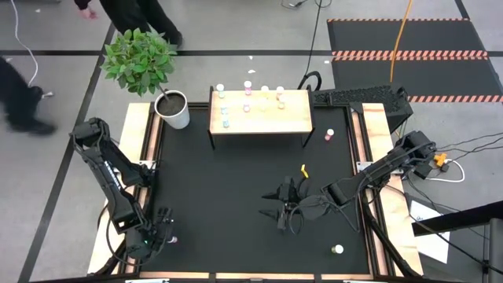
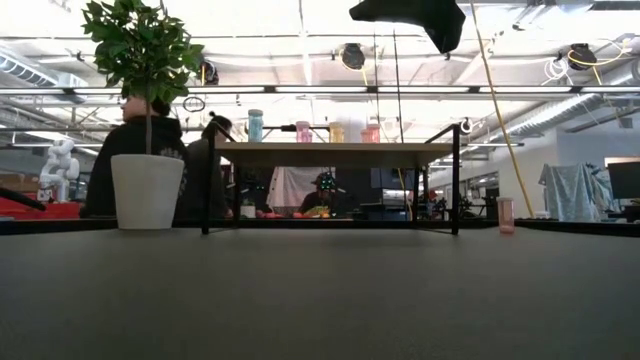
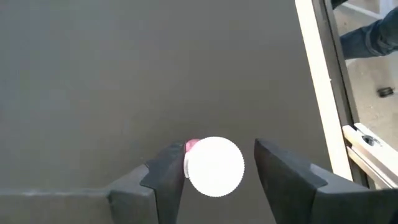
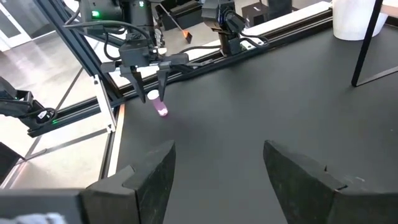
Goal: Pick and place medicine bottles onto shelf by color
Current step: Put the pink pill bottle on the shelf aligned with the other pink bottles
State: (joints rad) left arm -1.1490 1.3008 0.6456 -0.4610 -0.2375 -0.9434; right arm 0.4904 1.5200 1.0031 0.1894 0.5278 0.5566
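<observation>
- Left gripper [image 3: 214, 171]: at the black table's [image 1: 236, 181] near-left corner, fingers spread astride the small pink white-capped medicine bottle [image 3: 211, 165]; no grip visible.
- Right gripper [image 4: 217, 165]: released, empty, mid-table.
- Light wooden shelf [image 1: 259, 114]: far edge, carrying several bottles.

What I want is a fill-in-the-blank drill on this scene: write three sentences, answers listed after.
1. The left pincer straddles a white-capped bottle whose body is ___.
2. The right pincer hangs open over the mat, holding ___.
3. The white pot beside the shelf holds a leafy green ___.
Missing words: pink; nothing; plant.
</observation>
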